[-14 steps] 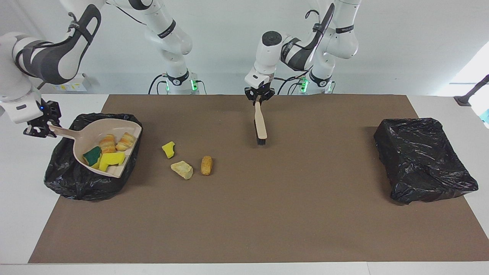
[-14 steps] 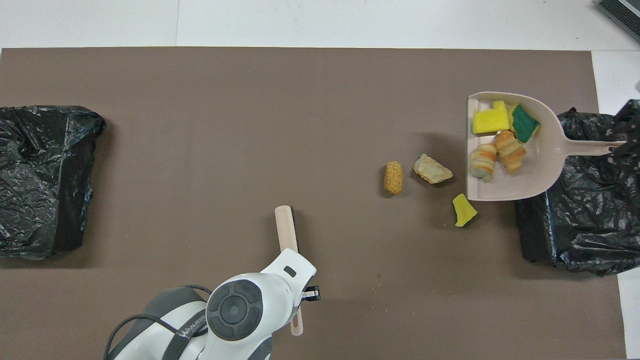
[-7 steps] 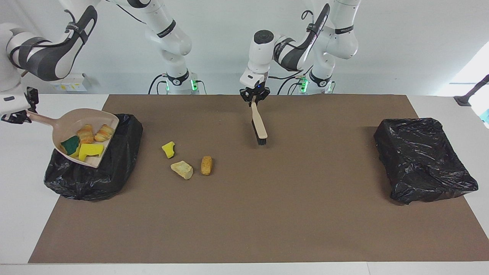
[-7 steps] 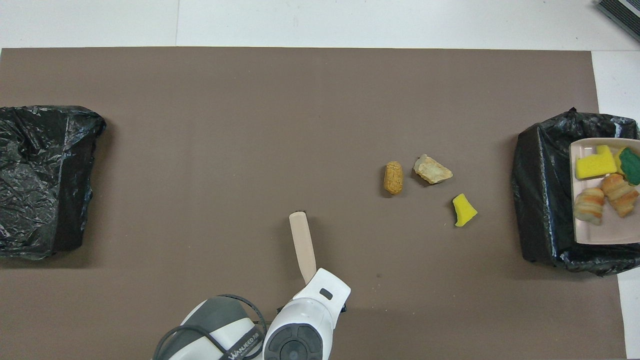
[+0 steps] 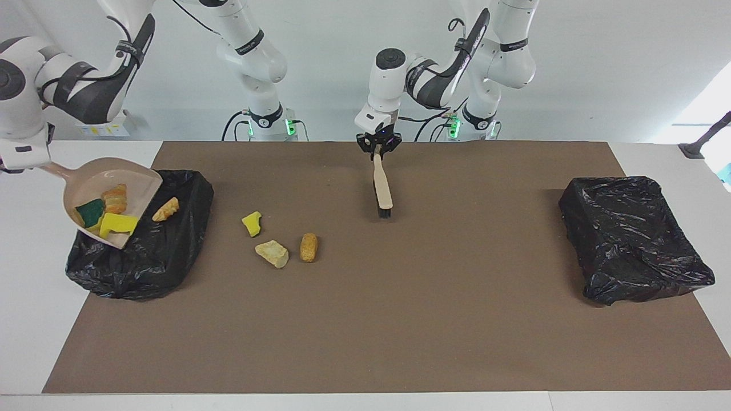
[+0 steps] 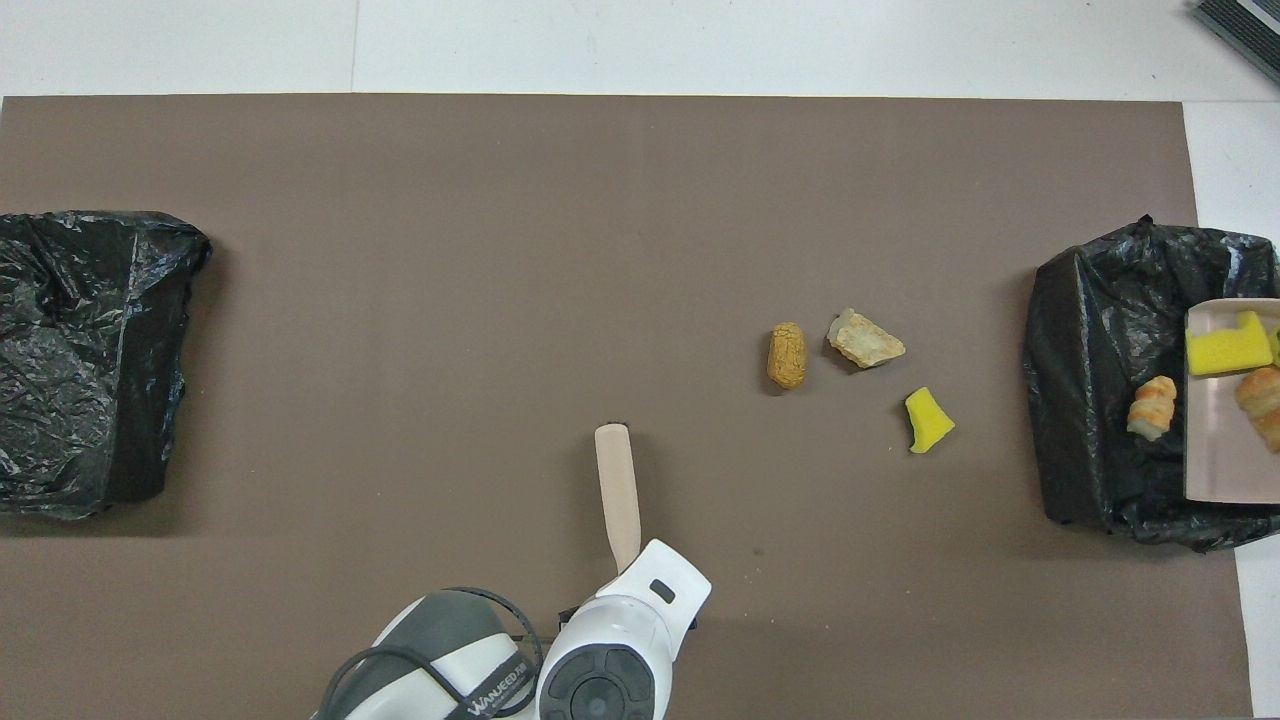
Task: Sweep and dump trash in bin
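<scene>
Right gripper point(image 5: 25, 165), jaw state hidden, is tilting dustpan point(image 5: 108, 197) of trash point(image 5: 114, 211) over bin point(image 5: 143, 257); one pastry point(image 5: 165, 209) is falling. Left gripper point(image 5: 378, 146) is clamping brush point(image 5: 382, 188). Three bits point(image 5: 274, 253) are lying on mat point(image 5: 400, 319) between bin and brush. Second bin point(image 5: 631, 237) is sitting at the left arm's end.

Your right gripper point(image 5: 25, 165) hangs wrist-down at the right arm's end of the worktop, its arm bent high above it. Your left gripper point(image 5: 377, 144) points straight down near mid-worktop, jaws closed, forearm reaching in from its base.
</scene>
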Action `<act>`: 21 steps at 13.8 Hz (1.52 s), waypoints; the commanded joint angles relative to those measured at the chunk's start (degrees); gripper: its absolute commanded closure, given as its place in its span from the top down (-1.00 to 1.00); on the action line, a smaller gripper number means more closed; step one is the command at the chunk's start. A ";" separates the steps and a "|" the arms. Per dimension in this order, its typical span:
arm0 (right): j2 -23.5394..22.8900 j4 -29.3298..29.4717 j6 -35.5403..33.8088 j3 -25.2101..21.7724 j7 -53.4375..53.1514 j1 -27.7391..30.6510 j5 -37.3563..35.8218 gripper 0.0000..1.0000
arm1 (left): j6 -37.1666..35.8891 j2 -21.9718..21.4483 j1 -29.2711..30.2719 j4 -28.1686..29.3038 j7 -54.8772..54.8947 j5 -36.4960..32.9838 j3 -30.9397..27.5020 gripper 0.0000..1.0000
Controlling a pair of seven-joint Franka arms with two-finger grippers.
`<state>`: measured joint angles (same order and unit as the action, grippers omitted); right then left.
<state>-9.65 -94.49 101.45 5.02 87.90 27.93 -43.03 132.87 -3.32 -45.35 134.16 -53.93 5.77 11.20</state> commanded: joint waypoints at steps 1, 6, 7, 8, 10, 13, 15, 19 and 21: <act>3.41 -3.24 -0.55 0.26 -4.13 -3.31 -5.82 -1.00 | 0.64 0.86 -1.15 -0.48 -0.30 -0.41 -0.74 -1.00; 6.39 -5.52 -0.73 0.34 -4.84 -7.10 -13.81 -1.00 | 2.83 3.66 -2.02 -0.21 -0.73 1.08 -0.74 -1.00; 7.53 -7.09 -0.81 0.35 -6.50 -7.80 -15.75 -1.00 | 2.92 3.93 -2.46 -0.21 -0.74 1.08 -0.83 -0.93; 9.02 -9.02 -0.73 0.35 -8.78 -8.07 -17.16 -1.00 | 2.92 3.94 -2.29 -0.56 -0.13 1.08 -0.83 -0.01; 11.58 -11.93 -0.20 0.43 -10.46 -8.33 -20.06 -1.00 | 1.96 2.63 -1.59 -0.83 0.23 1.08 -1.35 1.00; 13.16 -12.47 -1.07 0.52 -10.47 -10.61 -23.67 -1.00 | -2.59 1.65 2.79 -4.42 0.23 0.74 -1.53 1.00; 13.61 -12.90 -3.09 0.52 -10.82 -12.71 -24.64 -1.00 | -4.80 0.43 7.00 -5.66 0.49 0.21 -1.53 1.00; 18.00 -18.87 -4.07 0.52 -15.73 -15.80 -28.59 -1.00 | -12.08 -5.54 18.25 -6.98 10.30 0.12 -1.62 1.00; 18.36 -19.32 -4.06 0.52 -16.09 -16.24 -29.65 -1.00 | -16.30 -7.66 23.96 -7.07 17.95 0.12 -1.71 1.00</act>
<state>6.13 -110.67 96.90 5.51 73.39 11.75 -69.81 120.45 -7.96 -25.99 126.62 -41.61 5.96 8.88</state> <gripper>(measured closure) 0.678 0.000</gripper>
